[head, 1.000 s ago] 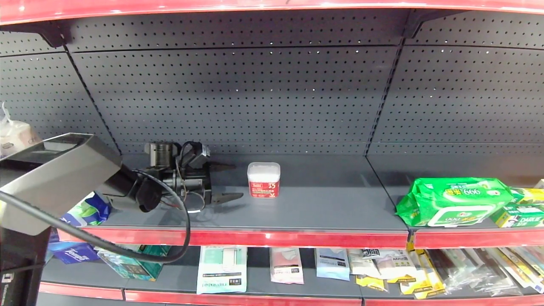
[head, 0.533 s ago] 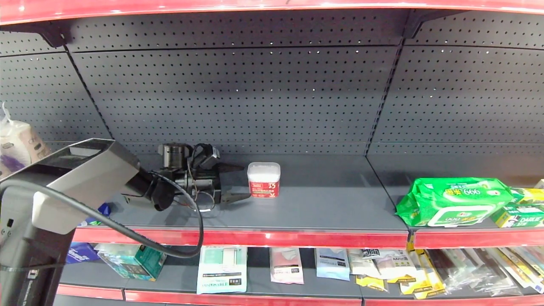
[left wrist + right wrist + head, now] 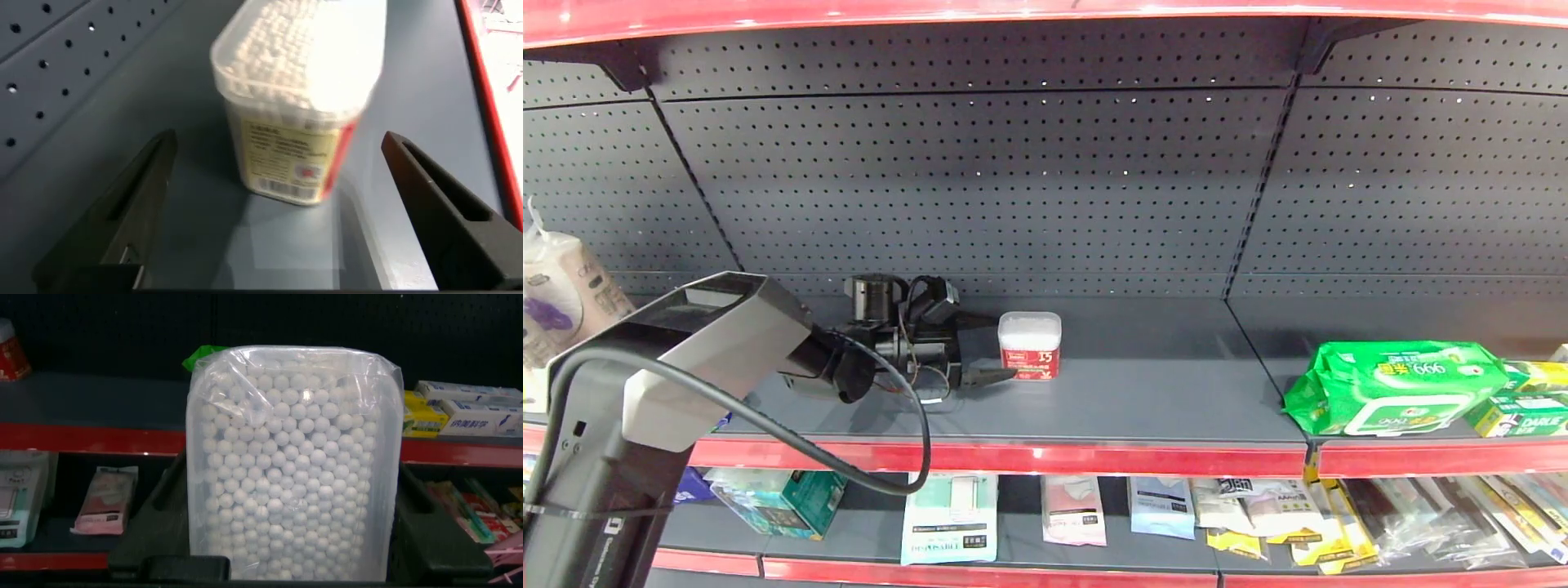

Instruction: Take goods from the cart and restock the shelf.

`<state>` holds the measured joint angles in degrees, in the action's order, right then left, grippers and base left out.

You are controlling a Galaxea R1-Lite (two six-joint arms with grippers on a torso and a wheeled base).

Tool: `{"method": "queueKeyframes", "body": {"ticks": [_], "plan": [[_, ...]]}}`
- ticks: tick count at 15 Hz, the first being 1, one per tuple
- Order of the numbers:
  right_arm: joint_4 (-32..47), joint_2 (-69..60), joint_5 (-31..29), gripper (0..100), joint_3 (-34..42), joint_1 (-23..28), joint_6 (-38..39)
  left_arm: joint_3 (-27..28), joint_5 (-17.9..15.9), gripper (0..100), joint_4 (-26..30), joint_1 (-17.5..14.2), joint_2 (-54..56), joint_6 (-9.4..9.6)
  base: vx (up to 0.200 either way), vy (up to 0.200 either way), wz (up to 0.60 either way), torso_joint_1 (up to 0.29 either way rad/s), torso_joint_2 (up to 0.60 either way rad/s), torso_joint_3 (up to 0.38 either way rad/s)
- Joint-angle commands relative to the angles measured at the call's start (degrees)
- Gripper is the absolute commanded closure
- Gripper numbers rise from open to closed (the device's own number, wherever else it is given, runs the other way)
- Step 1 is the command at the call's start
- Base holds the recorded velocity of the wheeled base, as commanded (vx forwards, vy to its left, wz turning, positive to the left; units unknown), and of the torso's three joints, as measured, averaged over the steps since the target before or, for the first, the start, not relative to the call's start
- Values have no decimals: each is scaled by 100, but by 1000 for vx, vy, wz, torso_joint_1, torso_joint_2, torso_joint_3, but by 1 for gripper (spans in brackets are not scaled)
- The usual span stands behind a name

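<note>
Cotton-swab tub sits about midway between the shelf's back and front edges. The left gripper has slid closer, its jaws wide and now flanking the tub, so I guess a grab or a nudge comes next. The right gripper clamps another cotton-swab tub.

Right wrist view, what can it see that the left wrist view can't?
Right wrist view: a clear tub of white-tipped cotton swabs gripped in the right hand, with a green pack behind. Left wrist view: a tub of cotton swabs standing between the left hand's open fingers, untouched. Both: the grey shelf with its red front edge.
</note>
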<state>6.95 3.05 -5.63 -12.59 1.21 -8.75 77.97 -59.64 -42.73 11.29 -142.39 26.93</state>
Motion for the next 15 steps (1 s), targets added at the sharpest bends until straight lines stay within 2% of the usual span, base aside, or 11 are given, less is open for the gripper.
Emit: {"method": "queueKeyframes", "body": {"ticks": [1, 3, 11, 15], "plan": [[-1, 12, -8, 100, 2, 2, -4, 122, 5, 0, 1, 75, -96, -56, 0, 0, 0, 0, 0, 0], [-1, 12, -8, 100, 2, 2, -4, 280, 110, 0, -7, 190, -167, -206, 0, 0, 0, 0, 0, 0], [-1, 12, 1, 100, 2, 2, -4, 614, 172, 0, -7, 374, -360, -267, 0, 0, 0, 0, 0, 0], [-1, 12, -8, 100, -15, 2, -4, 640, 180, 0, -7, 488, -369, -373, 0, 0, 0, 0, 0, 0]]}}
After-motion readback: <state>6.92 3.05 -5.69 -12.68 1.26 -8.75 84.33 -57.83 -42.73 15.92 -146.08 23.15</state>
